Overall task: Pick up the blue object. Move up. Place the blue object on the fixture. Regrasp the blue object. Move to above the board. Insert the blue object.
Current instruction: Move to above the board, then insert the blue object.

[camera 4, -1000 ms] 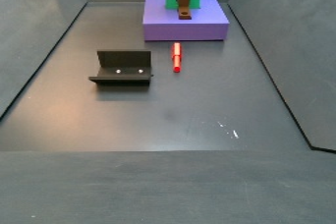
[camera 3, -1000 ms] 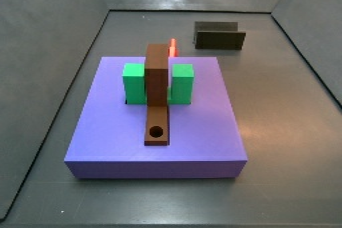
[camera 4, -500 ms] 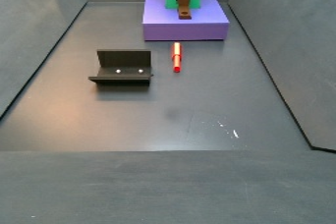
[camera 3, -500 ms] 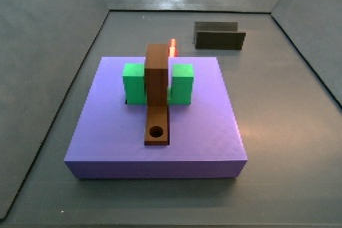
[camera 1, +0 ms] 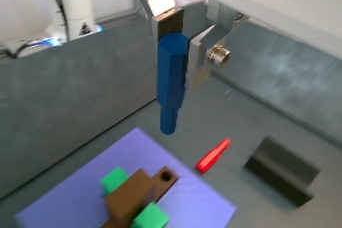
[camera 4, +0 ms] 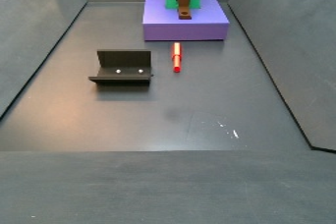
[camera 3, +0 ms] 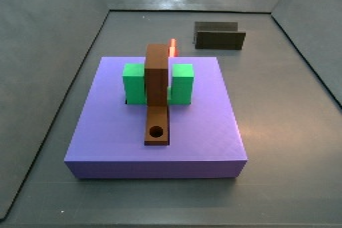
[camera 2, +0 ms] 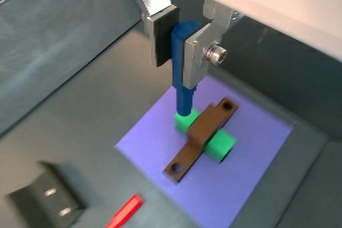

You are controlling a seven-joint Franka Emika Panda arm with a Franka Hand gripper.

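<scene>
The blue object (camera 1: 171, 82) is a long hexagonal peg hanging upright between the fingers of my gripper (camera 1: 178, 47). It also shows in a wrist view (camera 2: 183, 97), with the gripper (camera 2: 181, 44) shut on its upper end. The peg hangs high above the purple board (camera 2: 254, 157), over the green block (camera 2: 221, 148) and brown bar (camera 2: 198, 142). The board also shows in both side views (camera 3: 160, 132) (camera 4: 186, 22). The gripper and the peg are out of view in both side views.
The dark fixture (camera 4: 122, 67) stands on the floor away from the board, and shows in a side view (camera 3: 219, 37) and both wrist views (camera 1: 281, 167) (camera 2: 40, 197). A red piece (camera 4: 178, 57) lies on the floor beside the board. Grey walls enclose the floor.
</scene>
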